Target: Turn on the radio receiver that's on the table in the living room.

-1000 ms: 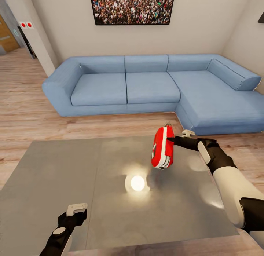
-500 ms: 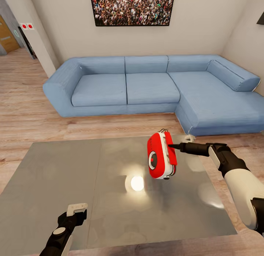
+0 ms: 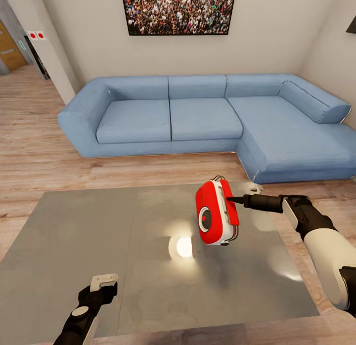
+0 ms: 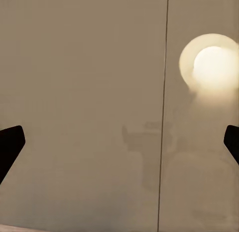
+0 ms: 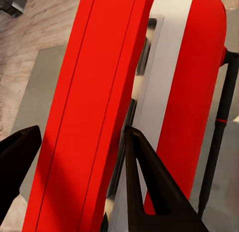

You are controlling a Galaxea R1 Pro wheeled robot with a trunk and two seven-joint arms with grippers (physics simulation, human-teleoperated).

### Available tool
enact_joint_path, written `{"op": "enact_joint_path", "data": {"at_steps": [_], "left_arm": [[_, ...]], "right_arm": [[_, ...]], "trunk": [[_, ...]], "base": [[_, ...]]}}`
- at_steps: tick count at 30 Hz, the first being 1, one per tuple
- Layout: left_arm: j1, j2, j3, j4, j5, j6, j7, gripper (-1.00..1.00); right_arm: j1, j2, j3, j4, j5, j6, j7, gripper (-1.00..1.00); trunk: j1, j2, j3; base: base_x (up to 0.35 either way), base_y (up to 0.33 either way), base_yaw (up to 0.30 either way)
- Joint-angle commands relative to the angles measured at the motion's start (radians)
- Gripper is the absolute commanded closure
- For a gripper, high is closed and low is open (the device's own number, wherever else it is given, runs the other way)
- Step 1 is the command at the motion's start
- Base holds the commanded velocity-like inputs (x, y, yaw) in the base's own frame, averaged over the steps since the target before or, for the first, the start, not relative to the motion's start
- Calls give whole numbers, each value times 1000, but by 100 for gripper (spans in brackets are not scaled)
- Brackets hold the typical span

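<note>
I am holding the radio receiver clamped in my right end effector, above the desk, its long axis near upright, dial facing my released left end effector.

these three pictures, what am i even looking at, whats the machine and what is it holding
It is a simulated two-armed robot. The big picture comes from a camera on its head, looking down over a glossy grey table toward a blue sofa. The other two come from cameras beside each gripper. The right gripper is shut on a small red and white radio, held above the table; up close it is the red slab between the dark fingers. The left gripper is open and empty, facing the tabletop with a lamp's reflection.
</note>
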Motion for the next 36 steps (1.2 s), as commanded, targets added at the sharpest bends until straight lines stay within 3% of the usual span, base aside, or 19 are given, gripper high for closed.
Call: {"op": "enact_joint_path", "data": {"at_steps": [1, 7, 12, 16, 18, 19, 20, 21, 28, 31, 34, 36], "left_arm": [[0, -1, -1, -1, 0, 0, 1, -100], [0, -11, -7, -28, 7, 13, -8, -100], [0, -40, -27, -58, 5, 27, -9, -100], [0, -47, -97, -149, 6, 138, -9, -100], [0, -50, -158, -204, 7, 210, -9, -100], [0, -54, -185, -227, 8, 234, -8, 100], [0, -58, -196, -236, 8, 243, -7, 100], [0, -78, -219, -256, 6, 262, -6, 100], [0, -176, -242, -337, 0, 281, 11, 100], [0, -178, -250, -401, 1, 300, 51, 100], [0, -178, -312, -422, -4, 355, 69, 100], [-2, -178, -343, -428, -27, 376, 71, 100]], "right_arm": [[0, 0, -1, 0, 2, 2, 17, 100], [1, 1, 1, 4, 121, -13, 221, 100], [1, 1, 0, 8, 143, -66, 322, 100], [1, 0, -1, 12, 147, -83, 367, 100], [1, 0, -1, 14, 147, -86, 374, 100], [1, 0, -2, 14, 148, -87, 376, 100], [1, 0, -2, 15, 148, -87, 377, 100], [1, 0, -2, 15, 149, -87, 376, 100], [1, -1, -6, 15, 151, -88, 361, 100], [1, -2, -6, 15, 151, -88, 342, 100], [1, -1, -6, 15, 151, -89, 329, 100], [1, -1, -6, 15, 151, -90, 327, 100]], "trunk": [[0, 0, 0], [0, 0, 0], [0, 0, 0], [0, 0, 0], [0, 0, 0], [0, 0, 0], [0, 0, 0], [0, 0, 0], [0, 0, 0], [0, 0, 0], [0, 0, 0], [0, 0, 0]], "base": [[0, 0, 0], [0, 0, 0], [0, 0, 0], [0, 0, 0], [0, 0, 0], [0, 0, 0], [0, 0, 0], [0, 0, 0], [0, 0, 0], [0, 0, 0], [0, 0, 0], [0, 0, 0]]}}
